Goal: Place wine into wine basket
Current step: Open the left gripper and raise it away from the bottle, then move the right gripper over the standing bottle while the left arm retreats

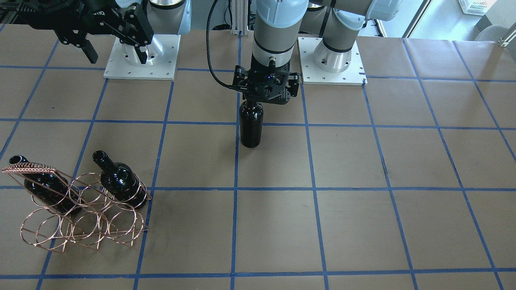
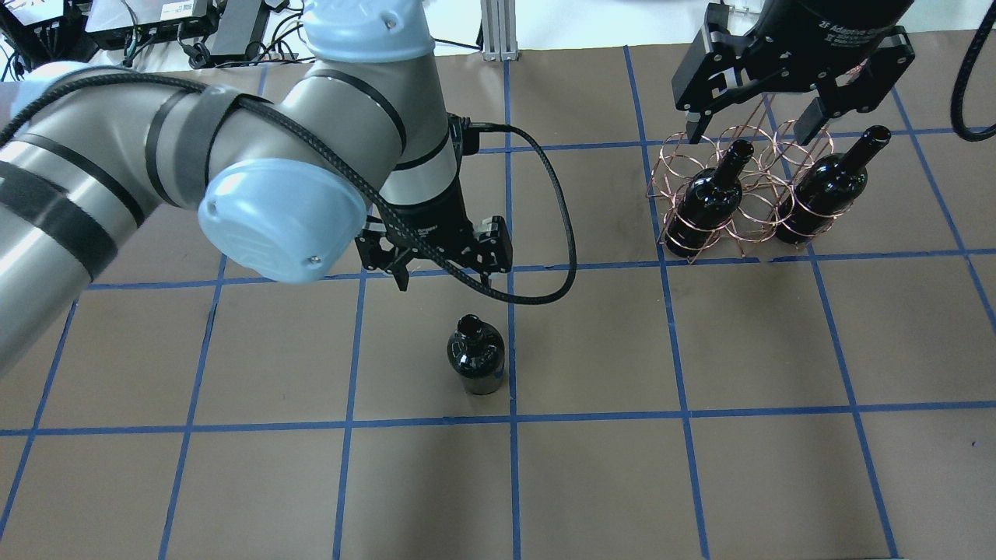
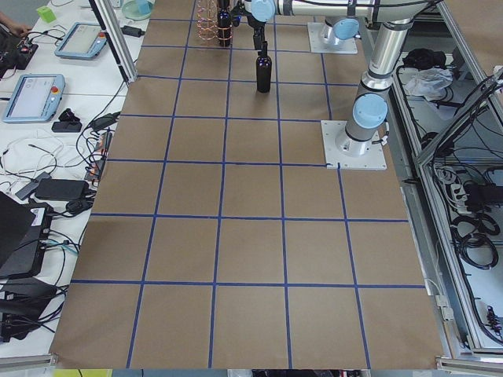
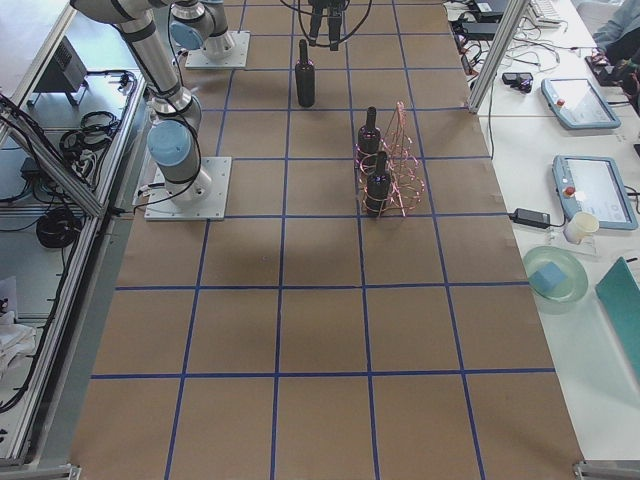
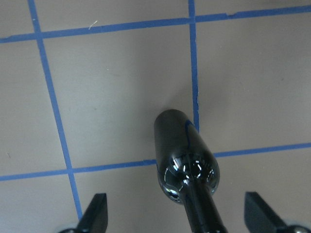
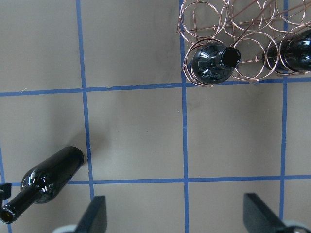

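A glossy black wine bottle (image 1: 251,125) stands upright on the table near its middle; it also shows in the overhead view (image 2: 475,359) and in the left wrist view (image 5: 187,160). My left gripper (image 1: 264,94) hangs right over its top, open, with its fingertips (image 5: 97,213) wide apart on either side of the neck and not touching it. The copper wire wine basket (image 1: 80,209) stands at the right end of the table (image 2: 747,194) with two look-alike bottles (image 2: 704,198) (image 2: 829,183) slanted in its rings. My right gripper (image 2: 751,124) is open and empty, high above the basket.
The table is brown paper with a blue tape grid (image 1: 314,189). The two arm base plates (image 1: 141,56) (image 1: 332,60) stand at the robot's side. Several basket rings (image 6: 204,19) hold nothing. Tablets and cables lie on side benches (image 4: 590,190) beyond the table edge.
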### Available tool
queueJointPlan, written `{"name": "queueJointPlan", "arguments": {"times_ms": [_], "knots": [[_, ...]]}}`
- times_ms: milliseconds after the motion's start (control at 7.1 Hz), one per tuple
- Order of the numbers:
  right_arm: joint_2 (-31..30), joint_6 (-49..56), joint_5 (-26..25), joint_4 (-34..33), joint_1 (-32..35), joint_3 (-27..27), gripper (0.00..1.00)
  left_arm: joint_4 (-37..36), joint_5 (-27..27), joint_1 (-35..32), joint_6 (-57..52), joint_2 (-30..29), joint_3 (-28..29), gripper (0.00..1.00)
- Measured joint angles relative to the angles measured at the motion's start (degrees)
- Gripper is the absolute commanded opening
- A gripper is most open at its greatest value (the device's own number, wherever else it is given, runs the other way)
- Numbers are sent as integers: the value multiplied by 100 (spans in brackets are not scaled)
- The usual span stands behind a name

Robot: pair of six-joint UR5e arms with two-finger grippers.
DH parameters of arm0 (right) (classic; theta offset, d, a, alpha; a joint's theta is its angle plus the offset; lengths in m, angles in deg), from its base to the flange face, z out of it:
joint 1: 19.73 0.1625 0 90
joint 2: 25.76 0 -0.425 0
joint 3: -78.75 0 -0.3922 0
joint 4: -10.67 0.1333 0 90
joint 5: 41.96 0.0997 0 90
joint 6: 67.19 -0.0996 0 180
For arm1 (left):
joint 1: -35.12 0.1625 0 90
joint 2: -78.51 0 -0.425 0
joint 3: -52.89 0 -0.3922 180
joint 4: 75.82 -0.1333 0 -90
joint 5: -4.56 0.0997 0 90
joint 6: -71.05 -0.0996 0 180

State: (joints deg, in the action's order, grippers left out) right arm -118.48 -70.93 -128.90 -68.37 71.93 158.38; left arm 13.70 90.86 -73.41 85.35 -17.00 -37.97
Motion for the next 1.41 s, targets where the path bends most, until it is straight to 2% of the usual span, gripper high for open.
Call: {"name": "queueJointPlan", "arguments": {"times_ms": [282,563,704,986,1408], "knots": [[9,-55,22,-19,14,-11,100,341,68,734,-129,37,810,100],[100,-380,39,-104,113,-23,100,397,254,1828,-1012,51,1085,100],[256,-728,58,-220,371,-21,100,407,319,2434,-1625,71,1133,100],[706,-1501,97,-506,1290,2,99,474,404,3426,-2479,146,1150,100],[1378,-2571,147,-1234,2342,290,97,519,437,3996,-2890,187,1079,100]]}}
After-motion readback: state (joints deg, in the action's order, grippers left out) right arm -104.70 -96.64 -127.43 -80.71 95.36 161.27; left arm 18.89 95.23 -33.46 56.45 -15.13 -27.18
